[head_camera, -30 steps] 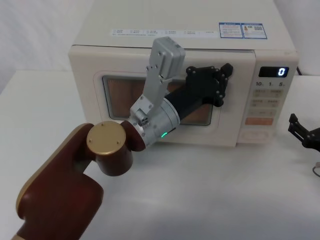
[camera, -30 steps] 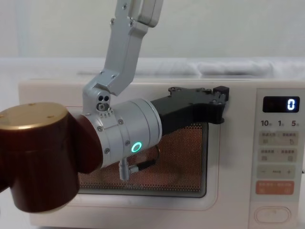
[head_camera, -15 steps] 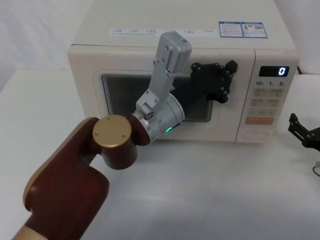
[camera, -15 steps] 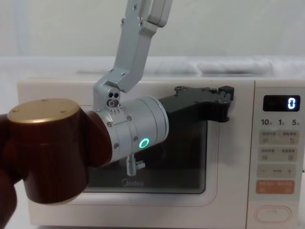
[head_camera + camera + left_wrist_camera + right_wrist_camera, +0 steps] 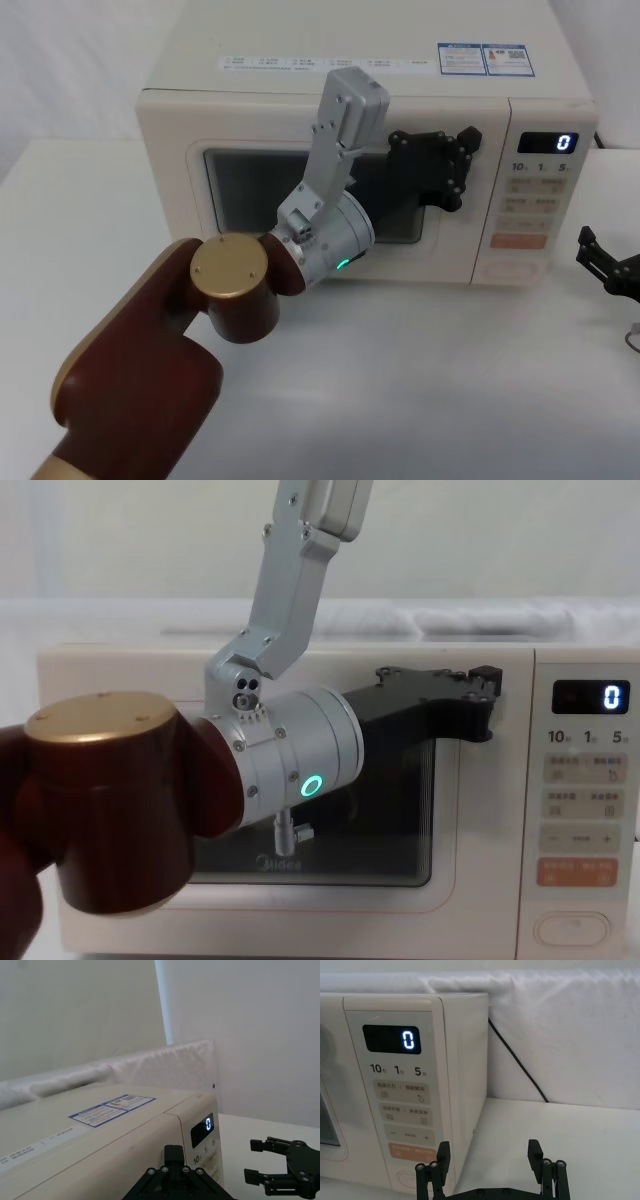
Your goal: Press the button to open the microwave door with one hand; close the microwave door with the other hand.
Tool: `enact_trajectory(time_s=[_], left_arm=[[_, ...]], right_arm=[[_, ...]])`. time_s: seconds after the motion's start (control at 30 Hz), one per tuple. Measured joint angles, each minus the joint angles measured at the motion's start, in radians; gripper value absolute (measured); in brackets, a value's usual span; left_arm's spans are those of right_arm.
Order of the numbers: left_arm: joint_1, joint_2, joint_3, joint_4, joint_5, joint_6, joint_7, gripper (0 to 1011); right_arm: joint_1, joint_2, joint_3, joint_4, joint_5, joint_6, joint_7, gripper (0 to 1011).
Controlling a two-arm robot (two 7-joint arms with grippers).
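Two grippers in play. Left gripper (image 5: pixel 462 160) sits against the upper right part of the microwave door (image 5: pixel 250 170), near the seam with the control panel (image 5: pixel 532 200); whether its jaws are apart or together cannot be told from these views; chest view has its black body (image 5: pixel 440 705) lying across the top right corner of the dark window, fingertips toward the panel. Left arm reaches in from the near left, brown shoulder segment with gold cap (image 5: pixel 230 272), silver wrist with a green ring light (image 5: pixel 313 786).

Right gripper (image 5: pixel 608 268) hovers over the table (image 5: pixel 420 380) near its right edge, just right of the microwave (image 5: pixel 300 60) and apart from it; jaws apart, two black fingers (image 5: pixel 443 1155) spread wide with nothing between them; right wrist view has it low, facing the panel's corner and side wall.

Door appears flush with the cabinet front, closed; "Midea" logo (image 5: pixel 272 863) visible under the window in the chest view. Button (image 5: pixel 573 929), wide cream pill, sits at the bottom of the control panel below the orange key (image 5: pixel 576 873); nothing touches it. Display (image 5: pixel 548 143) reads 0. Black power cord (image 5: pixel 515 1060) runs down the white backdrop behind the microwave's right side.
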Motion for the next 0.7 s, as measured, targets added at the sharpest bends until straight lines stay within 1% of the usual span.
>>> enact_trajectory(time_s=[0.13, 0.43, 0.47, 0.53, 0.57, 0.7], left_arm=[[0.018, 0.012, -0.003, -0.029, -0.005, 0.005, 0.000, 0], [0.089, 0.061, -0.020, -0.142, -0.010, 0.017, 0.017, 0], [0.116, 0.079, -0.030, -0.180, -0.010, 0.020, 0.028, 0], [0.133, 0.091, -0.038, -0.205, -0.010, 0.022, 0.036, 0], [0.153, 0.102, -0.047, -0.227, -0.009, 0.023, 0.046, 0], [0.196, 0.123, -0.072, -0.274, -0.004, 0.024, 0.075, 0]], right_arm=[[0.000, 0.000, 0.000, 0.000, 0.000, 0.000, 0.000, 1002], [0.000, 0.000, 0.000, 0.000, 0.000, 0.000, 0.000, 1002], [0.000, 0.000, 0.000, 0.000, 0.000, 0.000, 0.000, 1002], [0.000, 0.000, 0.000, 0.000, 0.000, 0.000, 0.000, 1002], [0.000, 0.000, 0.000, 0.000, 0.000, 0.000, 0.000, 1002], [0.000, 0.000, 0.000, 0.000, 0.000, 0.000, 0.000, 1002]])
